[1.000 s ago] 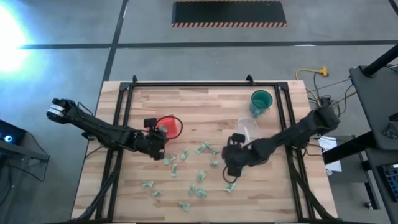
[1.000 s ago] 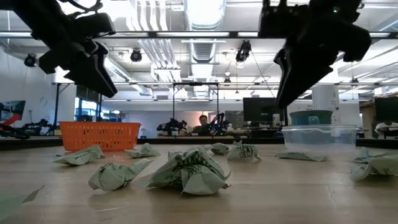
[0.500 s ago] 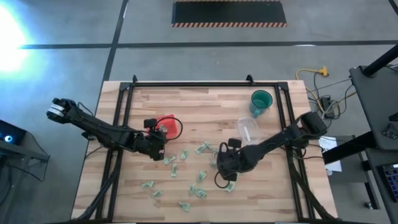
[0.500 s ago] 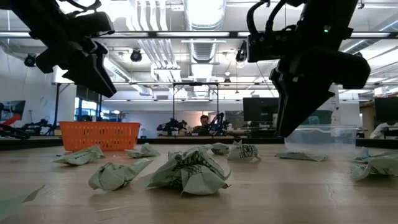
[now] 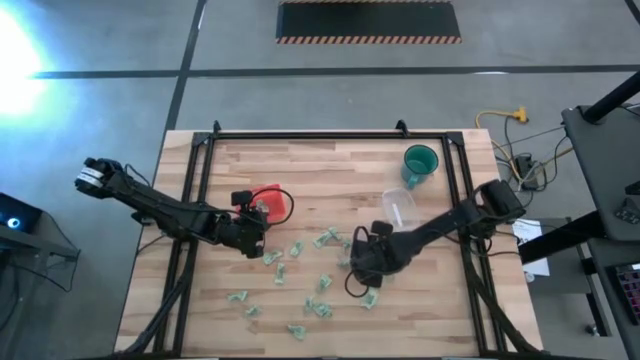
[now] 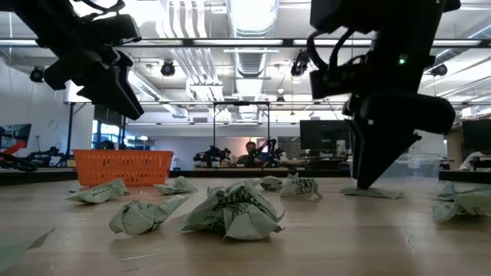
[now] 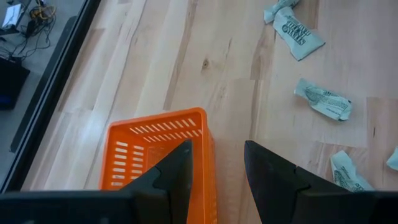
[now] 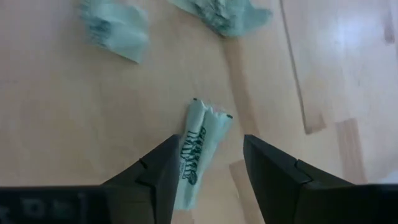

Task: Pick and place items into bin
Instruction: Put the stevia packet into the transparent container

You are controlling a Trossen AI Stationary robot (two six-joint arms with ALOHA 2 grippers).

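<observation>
Several crumpled pale green-and-white items (image 5: 322,240) lie scattered on the wooden table, mostly in its near middle. The orange bin (image 5: 272,203) stands left of centre. My left gripper (image 7: 217,177) hovers open over the bin's near edge (image 7: 202,149), nothing between its fingers. My right gripper (image 8: 208,180) points down, low over the table, and is open. One item (image 8: 200,144) lies flat on the wood between its two fingers. In the low view that gripper (image 6: 367,180) reaches almost down to the tabletop.
A teal cup (image 5: 420,163) and a clear plastic container (image 5: 398,207) stand at the far right, behind my right arm. Black frame rails (image 5: 200,180) run along the table's left, right and far sides. More items (image 6: 230,211) lie close to the near edge.
My right gripper has come down toward the table and shifted a little toward the table's left, tipping more steeply downward, until it stands over one item. My left gripper has kept still above the bin.
</observation>
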